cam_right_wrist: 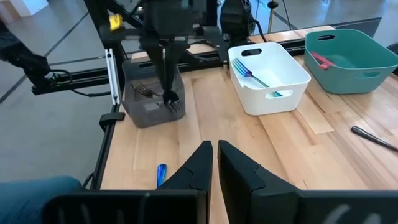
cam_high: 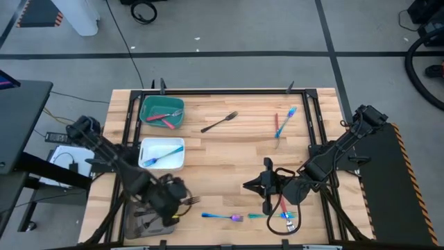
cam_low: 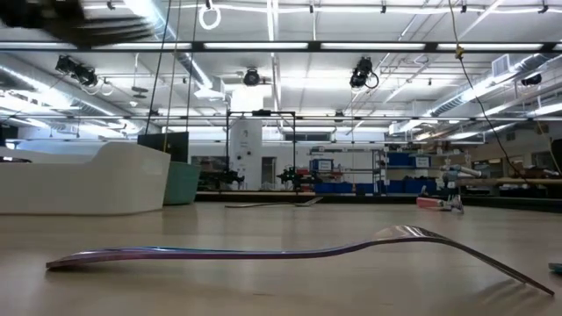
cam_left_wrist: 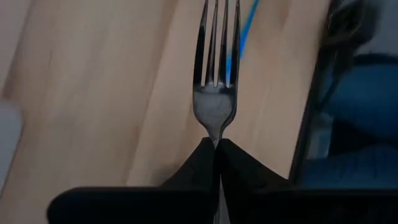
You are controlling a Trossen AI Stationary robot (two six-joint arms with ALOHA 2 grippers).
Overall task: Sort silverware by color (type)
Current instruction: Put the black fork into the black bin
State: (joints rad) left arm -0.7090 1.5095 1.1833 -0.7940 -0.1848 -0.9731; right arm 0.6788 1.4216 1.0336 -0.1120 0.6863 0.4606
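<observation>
My left gripper (cam_left_wrist: 216, 146) is shut on a dark grey fork (cam_left_wrist: 216, 74) at the table's near left, above the grey tray (cam_right_wrist: 149, 109) that holds another dark fork (cam_right_wrist: 142, 91). In the high view the held fork's tines (cam_high: 193, 201) stick out past the tray's right side. My right gripper (cam_right_wrist: 214, 154) hovers shut with nothing in it over the near middle of the table. An iridescent fork (cam_high: 222, 217) lies flat near the front edge. A dark fork (cam_high: 220, 122) lies at the far middle. My left gripper pinches the fork between its two fingers at the top of the handle, just behind the head (cam_left_wrist: 216, 134). The fingers slant down from above and cross the fork. The fork is lifted clear, its tines (cam_right_wrist: 171, 96) sticking out from the fingers over the wood beside the grey tray.
The white tray (cam_high: 161, 163) holds a blue fork, and the teal tray (cam_high: 147, 111) behind it holds red-handled pieces. A red and a blue utensil (cam_high: 281, 121) lie at the far right. More iridescent and red pieces (cam_high: 281, 214) lie under the right arm.
</observation>
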